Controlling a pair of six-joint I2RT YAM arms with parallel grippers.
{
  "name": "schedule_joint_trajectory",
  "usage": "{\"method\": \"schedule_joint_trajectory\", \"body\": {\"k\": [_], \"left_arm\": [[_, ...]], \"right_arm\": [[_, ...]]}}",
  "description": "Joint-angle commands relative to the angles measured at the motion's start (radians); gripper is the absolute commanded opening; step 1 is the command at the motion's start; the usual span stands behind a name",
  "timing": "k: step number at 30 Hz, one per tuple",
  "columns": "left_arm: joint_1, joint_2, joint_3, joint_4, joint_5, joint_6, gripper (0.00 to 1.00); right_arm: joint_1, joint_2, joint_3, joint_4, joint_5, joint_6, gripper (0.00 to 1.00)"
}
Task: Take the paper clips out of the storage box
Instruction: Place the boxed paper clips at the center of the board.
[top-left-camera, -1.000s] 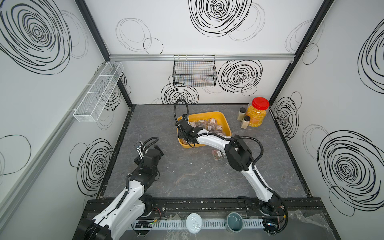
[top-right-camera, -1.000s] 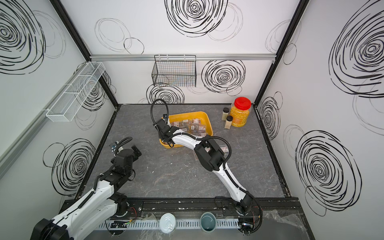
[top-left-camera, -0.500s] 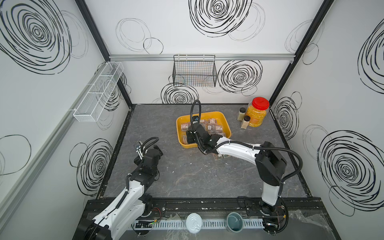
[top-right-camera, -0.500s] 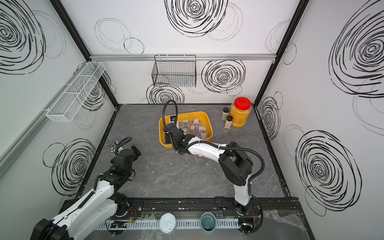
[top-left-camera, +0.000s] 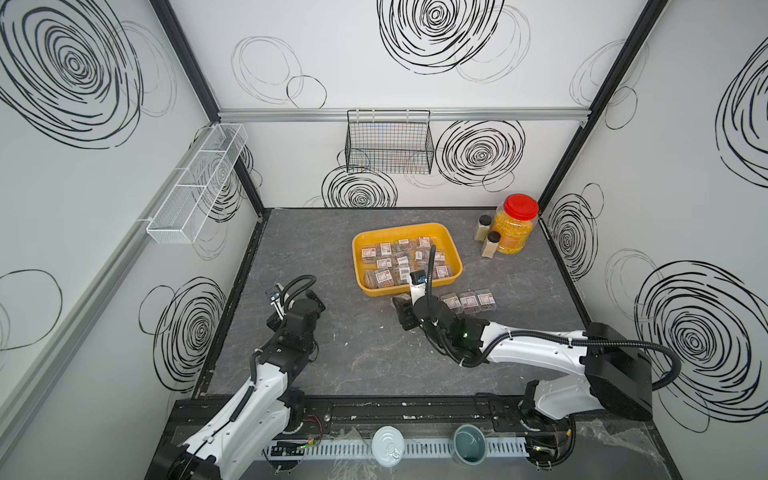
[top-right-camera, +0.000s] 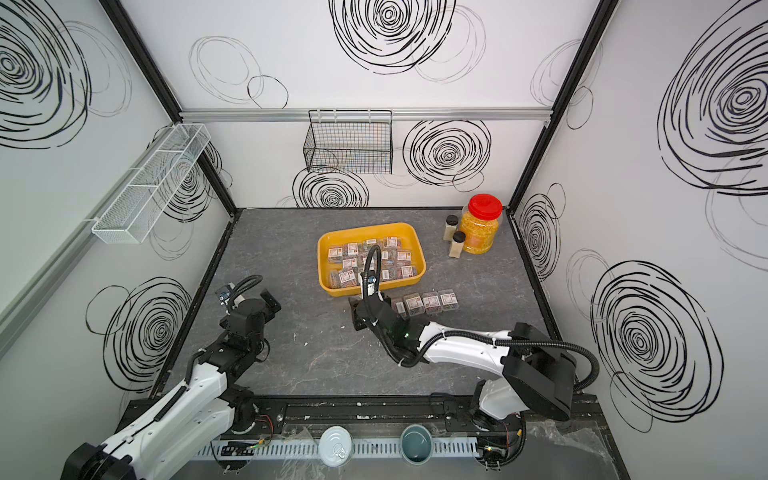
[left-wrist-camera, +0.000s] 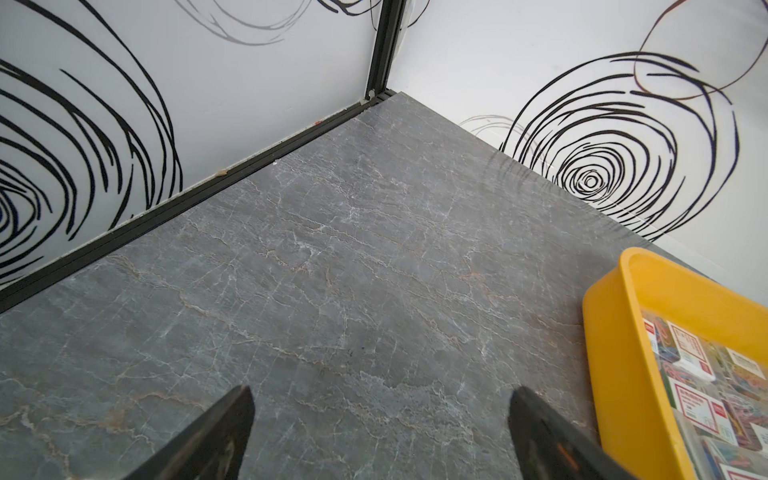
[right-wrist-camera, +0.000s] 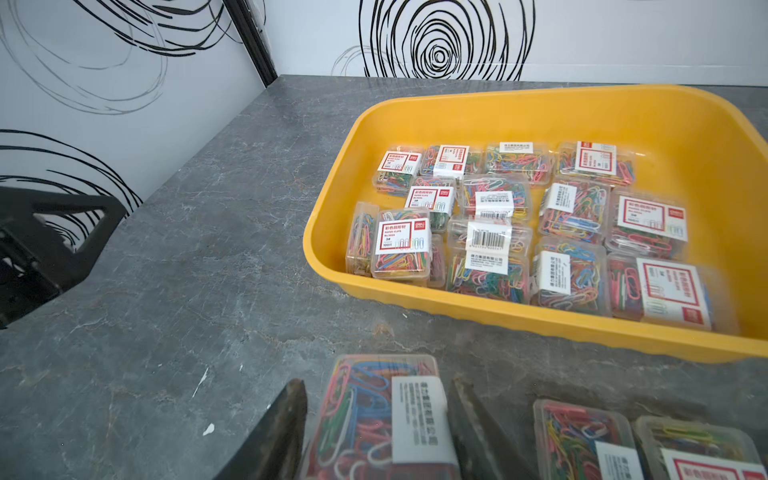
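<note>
Clip case (right-wrist-camera: 365, 419) between right gripper (right-wrist-camera: 377, 384) jaws, beside storage box (right-wrist-camera: 540, 322).

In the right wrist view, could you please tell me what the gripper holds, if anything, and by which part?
The right gripper is shut on one clear case of paper clips, its fingers pressing two opposite sides.

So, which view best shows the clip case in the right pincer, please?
Right wrist view: the clip case sits large inside the right pincer. Both top views mostly hide it under the arm; the left wrist misses it.
</note>
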Motion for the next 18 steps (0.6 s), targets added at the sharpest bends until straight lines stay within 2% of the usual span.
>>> {"method": "schedule_joint_trajectory", "body": {"k": [1,18], "left_arm": [[0.005,-0.012,-0.014,0.018,-0.022,-0.014,0.99],[0.004,-0.006,-0.009,0.012,-0.035,-0.019,0.99]], "right_arm": [[0.018,-0.004,-0.062,0.120,0.077,0.038,0.51],[0.026,0.185,-0.085,0.148,0.195,0.166,0.49]]}}
